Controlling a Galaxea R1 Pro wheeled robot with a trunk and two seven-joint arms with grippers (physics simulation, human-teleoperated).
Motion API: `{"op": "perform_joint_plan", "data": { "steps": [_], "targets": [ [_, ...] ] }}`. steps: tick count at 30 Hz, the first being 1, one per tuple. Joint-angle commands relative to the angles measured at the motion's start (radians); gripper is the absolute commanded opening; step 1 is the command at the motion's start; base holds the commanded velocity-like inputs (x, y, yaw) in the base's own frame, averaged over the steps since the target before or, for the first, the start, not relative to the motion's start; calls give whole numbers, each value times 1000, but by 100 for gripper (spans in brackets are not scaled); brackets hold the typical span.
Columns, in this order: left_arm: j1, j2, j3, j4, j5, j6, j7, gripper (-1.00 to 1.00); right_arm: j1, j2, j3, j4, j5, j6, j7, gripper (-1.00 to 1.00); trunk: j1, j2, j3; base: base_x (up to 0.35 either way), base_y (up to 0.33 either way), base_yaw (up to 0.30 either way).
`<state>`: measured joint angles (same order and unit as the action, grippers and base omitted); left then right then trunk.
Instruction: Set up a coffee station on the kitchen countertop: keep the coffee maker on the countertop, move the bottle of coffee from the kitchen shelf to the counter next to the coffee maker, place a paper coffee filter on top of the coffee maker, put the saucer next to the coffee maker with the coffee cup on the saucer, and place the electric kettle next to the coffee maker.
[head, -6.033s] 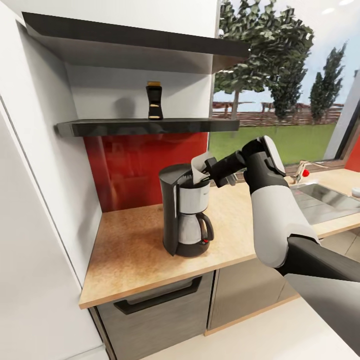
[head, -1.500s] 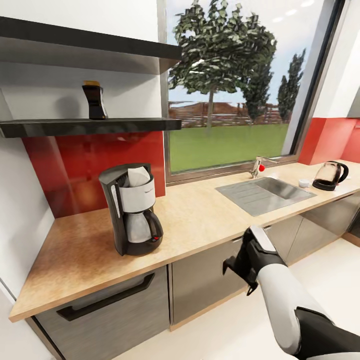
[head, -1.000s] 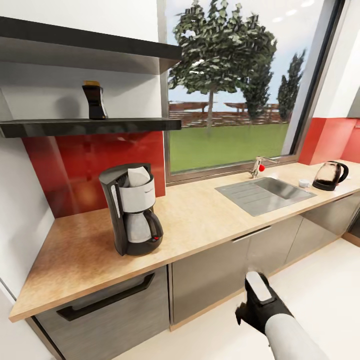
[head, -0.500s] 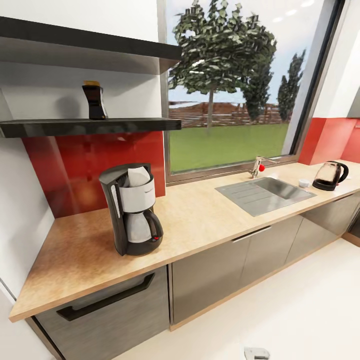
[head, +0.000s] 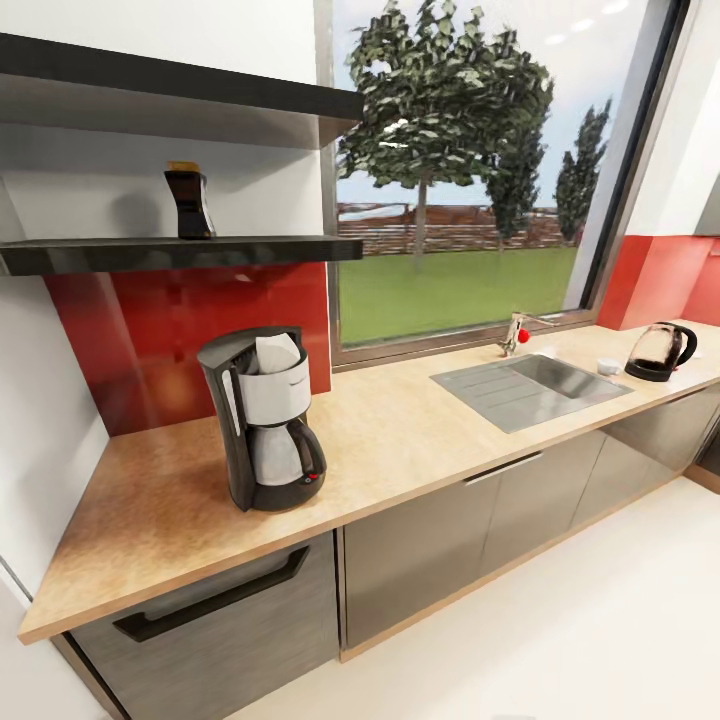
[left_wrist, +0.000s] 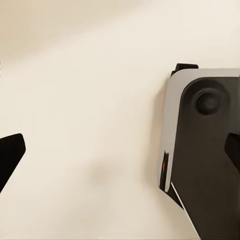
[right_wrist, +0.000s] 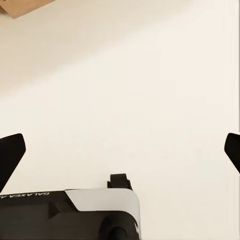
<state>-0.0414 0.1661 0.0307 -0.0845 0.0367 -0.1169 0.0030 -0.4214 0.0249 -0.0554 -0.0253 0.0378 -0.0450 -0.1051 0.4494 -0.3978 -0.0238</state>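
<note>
Jaws spread, hung low over the floor (right_wrist: 150, 90); nothing held.
The bottle of coffee (head: 188, 202) stands upright on the shelf (head: 180, 253), high above both jaws, over the coffee maker (head: 265, 415) on the worktop (head: 420, 430).

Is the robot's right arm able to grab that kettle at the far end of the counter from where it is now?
Probably not yet. The electric kettle stands far along the countertop, past the sink, while the right gripper hangs open over the floor.
</note>
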Motion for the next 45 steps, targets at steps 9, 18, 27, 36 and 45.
{"op": "perform_joint_plan", "data": {
  "steps": [9,18,27,36,45],
  "targets": [
    [-1,0,5,6,45,-55,2,100,0,-8,-4,2,5,-2,1,100,1,-2,-9,106,-79,150],
    [-1,-2,7,4,64,-58,2,100,0,-10,-4,2,5,-1,11,100,1,-2,-18,207,-206,220],
    [-1,0,8,4,65,-58,2,100,0,-36,-6,2,4,-1,152,100,1,-2,-22,178,-240,86],
    [-1,0,7,3,119,-61,2,100,0,-38,-6,2,4,-1,162,100,1,-2,-25,69,-278,148],
    [-1,-1,5,3,122,-61,1,100,0,-39,-6,1,4,-2,162,100,1,-2,-32,2,-300,241]
  ]
}}
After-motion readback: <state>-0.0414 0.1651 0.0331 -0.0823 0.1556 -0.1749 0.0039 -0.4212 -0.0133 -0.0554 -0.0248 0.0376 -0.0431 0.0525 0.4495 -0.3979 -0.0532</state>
